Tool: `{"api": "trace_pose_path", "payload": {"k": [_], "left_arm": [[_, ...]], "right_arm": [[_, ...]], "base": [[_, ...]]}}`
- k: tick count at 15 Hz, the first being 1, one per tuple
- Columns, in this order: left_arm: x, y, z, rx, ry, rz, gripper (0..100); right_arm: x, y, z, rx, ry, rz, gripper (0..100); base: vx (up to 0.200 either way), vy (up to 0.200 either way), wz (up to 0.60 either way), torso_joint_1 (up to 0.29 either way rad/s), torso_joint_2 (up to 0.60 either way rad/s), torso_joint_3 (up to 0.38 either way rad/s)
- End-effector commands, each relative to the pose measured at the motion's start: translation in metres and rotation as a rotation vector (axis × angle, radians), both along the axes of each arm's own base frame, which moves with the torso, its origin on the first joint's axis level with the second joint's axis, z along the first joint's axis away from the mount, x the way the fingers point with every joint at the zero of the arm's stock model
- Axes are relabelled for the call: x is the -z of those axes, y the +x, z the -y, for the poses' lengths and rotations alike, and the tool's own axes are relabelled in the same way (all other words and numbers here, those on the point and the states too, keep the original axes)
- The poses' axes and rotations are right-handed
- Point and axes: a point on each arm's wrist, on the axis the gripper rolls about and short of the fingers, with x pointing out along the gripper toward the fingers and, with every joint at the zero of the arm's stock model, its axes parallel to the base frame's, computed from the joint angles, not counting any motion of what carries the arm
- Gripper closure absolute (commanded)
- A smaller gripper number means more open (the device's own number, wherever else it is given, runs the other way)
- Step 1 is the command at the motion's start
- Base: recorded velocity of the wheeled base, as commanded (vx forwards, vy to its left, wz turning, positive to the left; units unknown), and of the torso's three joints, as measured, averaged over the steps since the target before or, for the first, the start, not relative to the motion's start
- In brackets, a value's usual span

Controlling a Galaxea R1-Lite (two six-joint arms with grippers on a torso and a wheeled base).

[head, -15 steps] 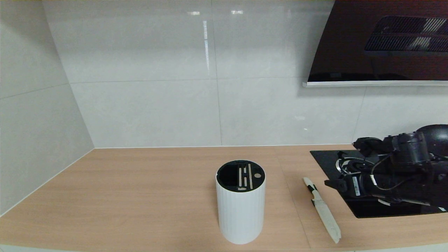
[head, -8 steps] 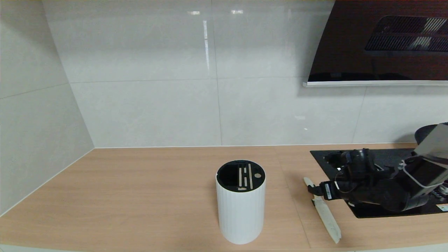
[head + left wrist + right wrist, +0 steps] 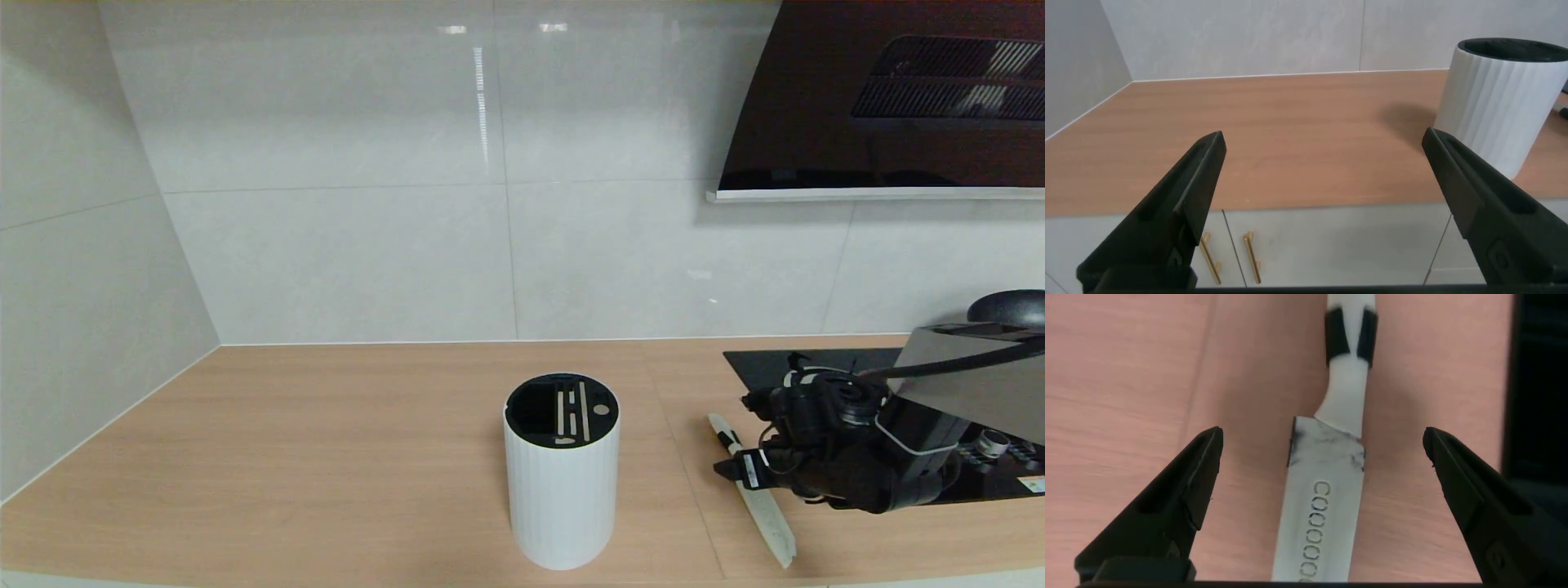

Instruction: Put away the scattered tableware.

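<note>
A white knife with a black band on its handle lies on the wooden counter, right of a white ribbed holder whose black top has slots. My right gripper hovers low over the knife where handle meets blade. In the right wrist view the knife lies between the open fingers, untouched by them. My left gripper is open and empty by the counter's front edge, with the holder ahead of it and off to one side.
A black cooktop lies at the right, just behind the knife, under a dark range hood. A tiled wall backs the counter. Cabinet doors with gold handles sit below the front edge. Bare wood stretches left of the holder.
My right arm has swung from above the cooktop, forward and down, so its gripper now sits over the knife. The knife and holder have not moved.
</note>
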Motion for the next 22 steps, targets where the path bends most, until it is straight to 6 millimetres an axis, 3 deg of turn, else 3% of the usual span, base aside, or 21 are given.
{"api": "trace_pose_path", "payload": {"k": [1, 12, 13, 22], "left_arm": [[0.000, 0.000, 0.000, 0.001, 0.000, 0.000, 0], [0.000, 0.000, 0.000, -0.001, -0.001, 0.000, 0], [0.000, 0.000, 0.000, -0.001, -0.001, -0.001, 0], [0.000, 0.000, 0.000, -0.001, -0.001, 0.000, 0]], "right_arm": [[0.008, 0.002, 0.000, 0.005, -0.008, -0.012, 0], [0.014, 0.006, 0.000, 0.023, -0.030, -0.016, 0], [0.017, 0.005, 0.000, 0.024, -0.032, -0.022, 100], [0.017, 0.003, -0.001, 0.019, -0.049, -0.025, 100]], "base": [[0.000, 0.000, 0.00, 0.000, 0.00, 0.000], [0.000, 0.000, 0.00, 0.000, 0.00, 0.000], [0.000, 0.000, 0.00, 0.000, 0.00, 0.000], [0.000, 0.000, 0.00, 0.000, 0.00, 0.000]]}}
